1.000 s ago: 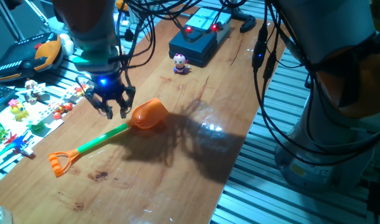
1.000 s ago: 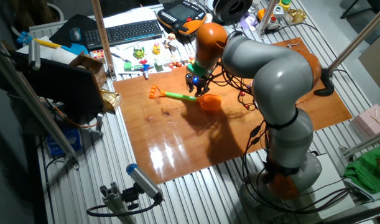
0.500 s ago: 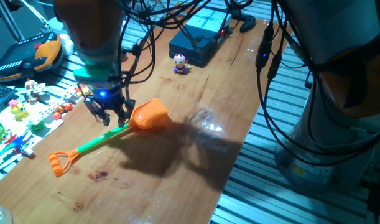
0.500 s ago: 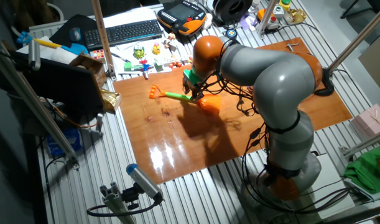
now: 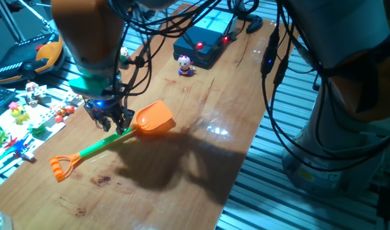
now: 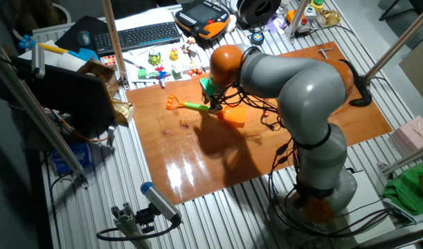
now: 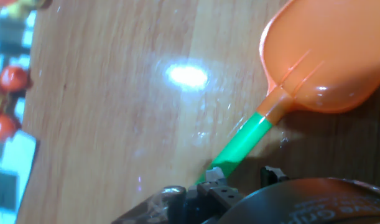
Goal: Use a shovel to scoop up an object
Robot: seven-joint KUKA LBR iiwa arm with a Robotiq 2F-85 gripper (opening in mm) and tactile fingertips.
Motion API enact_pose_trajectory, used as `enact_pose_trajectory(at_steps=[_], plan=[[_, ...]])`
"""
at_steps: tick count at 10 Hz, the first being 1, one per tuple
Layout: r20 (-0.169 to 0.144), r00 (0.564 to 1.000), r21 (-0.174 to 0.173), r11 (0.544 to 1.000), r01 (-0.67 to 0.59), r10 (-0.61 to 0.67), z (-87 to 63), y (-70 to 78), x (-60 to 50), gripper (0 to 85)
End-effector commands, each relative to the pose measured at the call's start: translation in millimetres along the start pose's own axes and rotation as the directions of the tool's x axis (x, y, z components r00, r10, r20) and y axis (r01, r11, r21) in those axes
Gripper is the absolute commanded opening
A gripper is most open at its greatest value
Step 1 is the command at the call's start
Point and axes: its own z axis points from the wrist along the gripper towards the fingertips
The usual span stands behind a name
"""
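The shovel lies flat on the wooden table, with its orange blade (image 5: pixel 155 119), green shaft (image 5: pixel 99 148) and orange loop end (image 5: pixel 59 167). It also shows in the other fixed view (image 6: pixel 232 114). My gripper (image 5: pixel 113 122) is low over the shaft just behind the blade, fingers open on either side of it. In the hand view the green shaft (image 7: pixel 242 144) runs from the blade (image 7: pixel 326 56) down between my gripper (image 7: pixel 239 177) tips, with a gap at the right tip. The tiny pink-headed figurine (image 5: pixel 185 65) stands far up the table, apart from the shovel.
A black box sits just behind the figurine. Small toys in rows (image 5: pixel 29 108) lie on a sheet left of the table, near a black-and-orange pendant (image 5: pixel 29 54). A keyboard (image 6: pixel 138 34) lies beyond. The table's right edge (image 5: pixel 246 160) drops to metal slats.
My gripper has moved left and down from beside the blade onto the green shaft. The shovel and the figurine have not moved.
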Motion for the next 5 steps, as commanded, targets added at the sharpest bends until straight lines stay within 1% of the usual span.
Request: enact_pose_trajectory(at_steps=[1,3,4,5], plan=[[0.064,0.855,-0.020,0.857,-0.515,0.515,0.6,1.7,-2.1,35.7],[0.086,0.833,-0.032,0.838,-0.545,0.546,3.1,2.0,0.2,36.0],[0.072,0.833,-0.025,0.836,-0.549,0.549,4.6,2.2,0.2,37.7],[0.065,0.833,-0.022,0.835,-0.550,0.550,6.8,2.7,0.2,38.0]])
